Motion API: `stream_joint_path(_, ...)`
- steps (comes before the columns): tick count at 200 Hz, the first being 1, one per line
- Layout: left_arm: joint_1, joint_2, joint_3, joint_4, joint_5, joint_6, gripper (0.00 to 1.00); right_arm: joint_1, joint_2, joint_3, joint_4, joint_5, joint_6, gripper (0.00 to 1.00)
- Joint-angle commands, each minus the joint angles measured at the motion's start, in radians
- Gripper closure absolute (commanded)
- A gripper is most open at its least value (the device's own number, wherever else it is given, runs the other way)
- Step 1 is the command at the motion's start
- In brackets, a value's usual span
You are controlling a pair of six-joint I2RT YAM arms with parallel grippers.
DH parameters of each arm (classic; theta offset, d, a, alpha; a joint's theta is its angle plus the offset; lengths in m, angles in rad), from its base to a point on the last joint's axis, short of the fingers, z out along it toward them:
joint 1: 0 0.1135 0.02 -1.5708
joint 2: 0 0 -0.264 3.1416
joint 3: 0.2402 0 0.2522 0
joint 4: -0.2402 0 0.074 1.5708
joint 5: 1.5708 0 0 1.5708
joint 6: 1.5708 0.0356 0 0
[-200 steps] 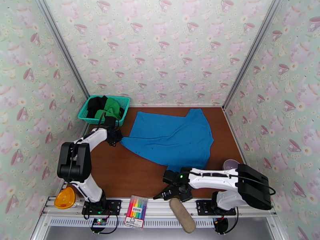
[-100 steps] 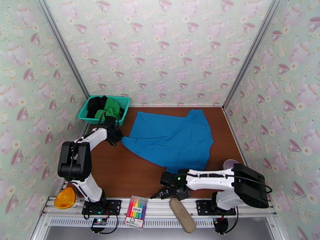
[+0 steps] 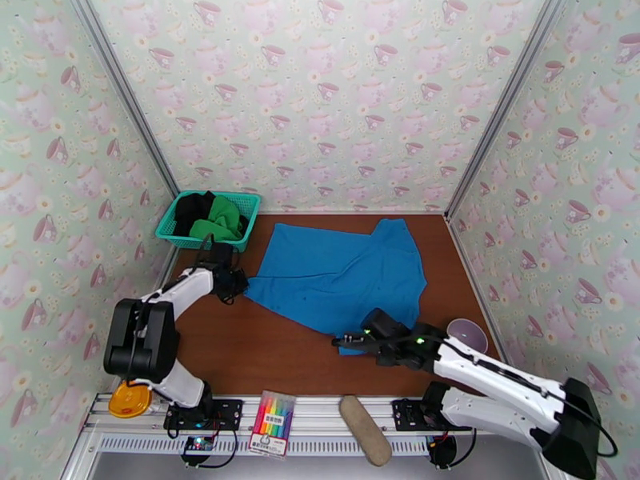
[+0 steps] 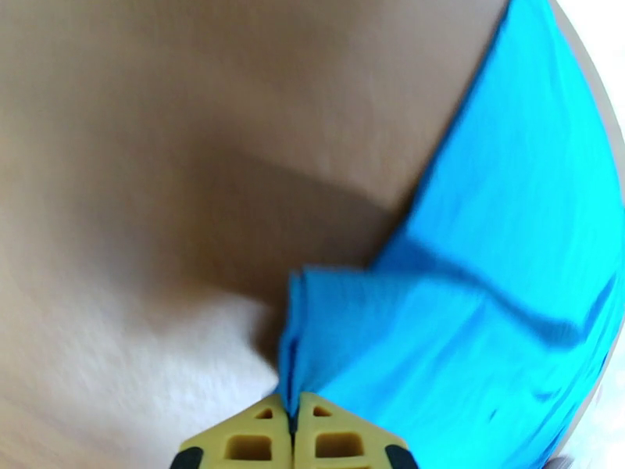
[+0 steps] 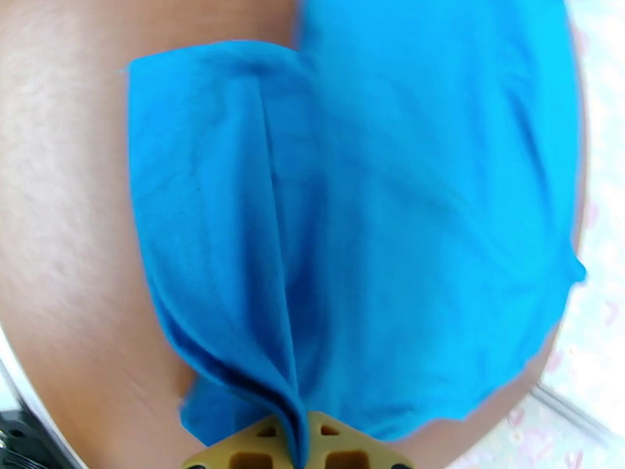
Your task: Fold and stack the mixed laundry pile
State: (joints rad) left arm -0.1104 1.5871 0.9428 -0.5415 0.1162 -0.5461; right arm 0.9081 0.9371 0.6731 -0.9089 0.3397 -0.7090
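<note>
Looking for lettering now: the flat rectangular pack of rainbow-coloured markers [image 3: 273,424] on the near rail has a white strip of dark print across its bottom edge, and it's too small to make out. Nothing legible anywhere.

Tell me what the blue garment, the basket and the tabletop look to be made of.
The blue garment: soft matte cloth; it creases and drapes. The basket: teal plastic by its look, rigid open mesh walls. The tabletop: brown wood-look surface, slight sheen; real wood or laminate unclear.
</note>
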Motion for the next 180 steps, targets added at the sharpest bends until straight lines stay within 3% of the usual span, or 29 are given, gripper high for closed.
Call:
stream_joint_path(1, -0.036, -0.072, -0.051, -0.043, -0.006, -0.025, 1.0, -0.03, -0.085, -0.012, -0.045, 0.056, -0.084, 1.0)
stream_joint_path(42, -0.101, -0.215, -0.063, -0.144, -0.063, -0.057, 1.0, -0.129, -0.183, 0.0, -0.027, 0.12, -0.218, 1.0)
stream_joint_path(75, -0.104, -0.247, 0.014, -0.213, -0.114, -0.049, 1.0, -0.175, -0.156, 0.019, 0.078, 0.162, -0.269, 1.0)
stream_joint_path(136, -0.065, -0.052, 0.256, -0.208, -0.139, 0.004, 1.0, -0.291, -0.052, 0.106, 0.196, 0.264, -0.292, 1.0)
stream_joint_path(180, -0.047, 0.119, 0.339, -0.153, -0.094, 0.005, 1.0, -0.379, 0.03, 0.134, 0.258, 0.272, -0.284, 1.0)
